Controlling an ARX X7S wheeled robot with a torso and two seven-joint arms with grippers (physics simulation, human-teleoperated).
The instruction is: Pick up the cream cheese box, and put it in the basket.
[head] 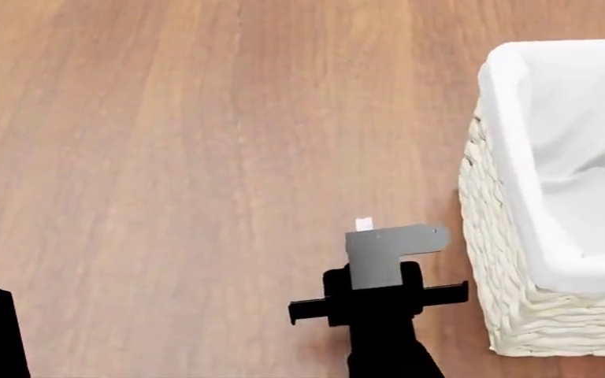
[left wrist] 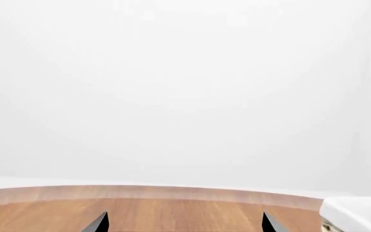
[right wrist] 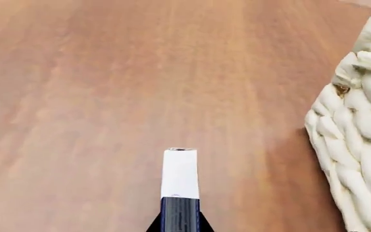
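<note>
Wood-grain brown is the colour of the table (head: 155, 157), the largest thing in sight, and it is seen bare over most of the head view. Next in size is the basket (head: 491, 236), woven in cream wicker with a white cloth liner (head: 554, 118) folded over its rim; it stands at the right side of the table, just beside the right arm.

The right gripper (right wrist: 179, 212) is held above the wood near the basket's wicker wall. In the right wrist view the box (right wrist: 179, 173) is seen edge-on as a thin white strip sticking out from between the dark fingers, so the fingers are judged to be pinched on it. In the head view only a small white corner of it (head: 364, 224) shows past the grey bracket of the wrist.

The left gripper (left wrist: 185, 224) is seen only by two dark fingertips (left wrist: 98, 223), spread well apart with nothing between them, at the table's near left side.

The step in hand is judged to be the carry to the basket. To do it well, the box should be raised clear above the rim before it is moved sideways, since the wicker wall stands close. The grip is narrow and on a thin edge, so a slow, level move is advised. Release is best made only once the box is over the liner's hollow, low enough that it is not bounced out.
</note>
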